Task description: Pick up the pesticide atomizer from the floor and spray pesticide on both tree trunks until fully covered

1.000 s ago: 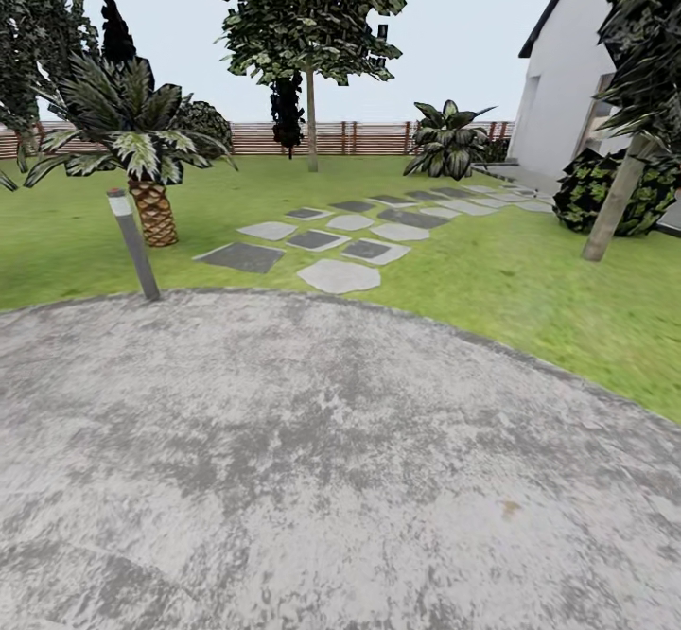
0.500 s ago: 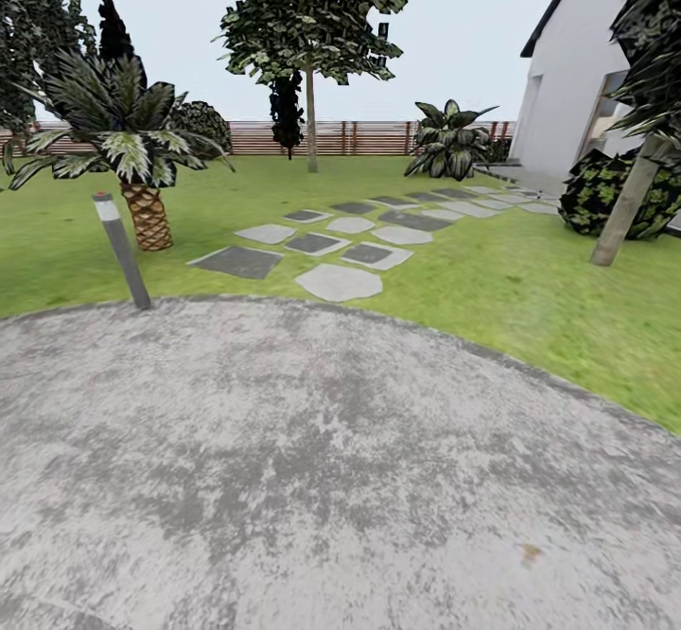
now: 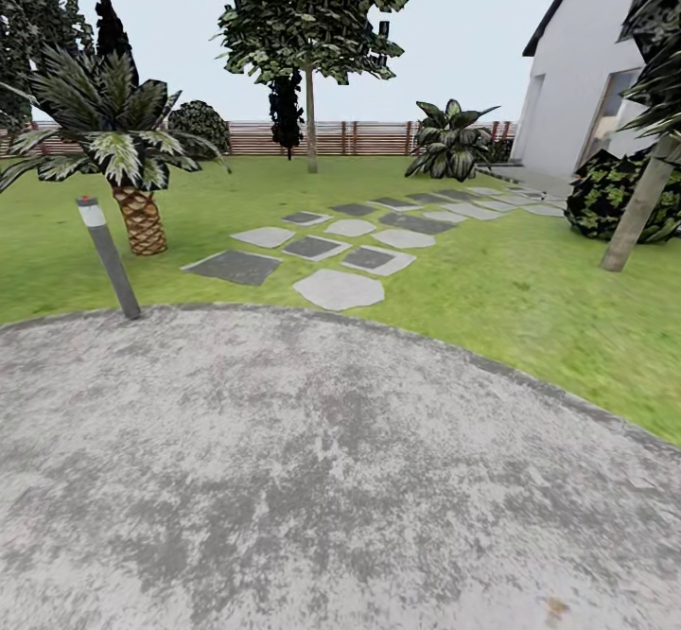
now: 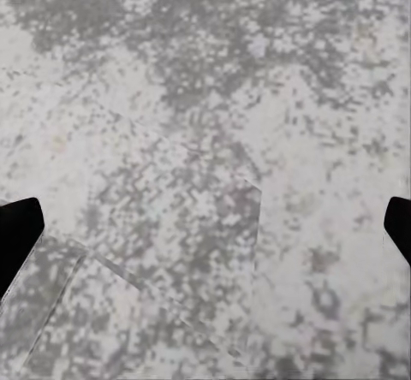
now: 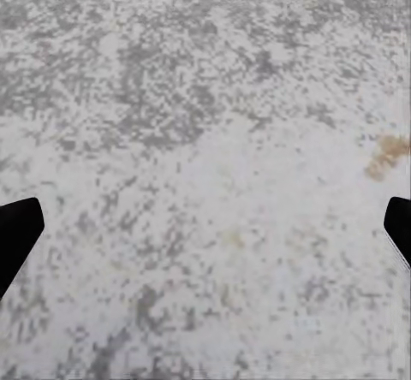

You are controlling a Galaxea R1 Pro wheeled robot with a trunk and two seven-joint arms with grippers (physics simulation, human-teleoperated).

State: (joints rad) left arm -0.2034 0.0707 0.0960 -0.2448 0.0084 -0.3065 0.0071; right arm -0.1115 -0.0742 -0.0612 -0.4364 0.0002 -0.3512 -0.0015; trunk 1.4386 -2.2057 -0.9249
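My left gripper (image 4: 205, 226) and right gripper (image 5: 205, 226) both point downward, fingers spread wide, holding nothing.

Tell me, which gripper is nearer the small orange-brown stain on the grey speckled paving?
Right, likely. The right gripper hangs open above the grey speckled paving, with the orange-brown stain beside one fingertip. The left gripper faces plain paving, presumably to that stain's left.

Home garden before me, grass lawn (image 3: 492, 280), stepping stones (image 3: 338, 288), slatted wooden fence (image 3: 350, 137), white house (image 3: 567, 91), palm (image 3: 118, 138), grey paving (image 3: 284, 479) under me.
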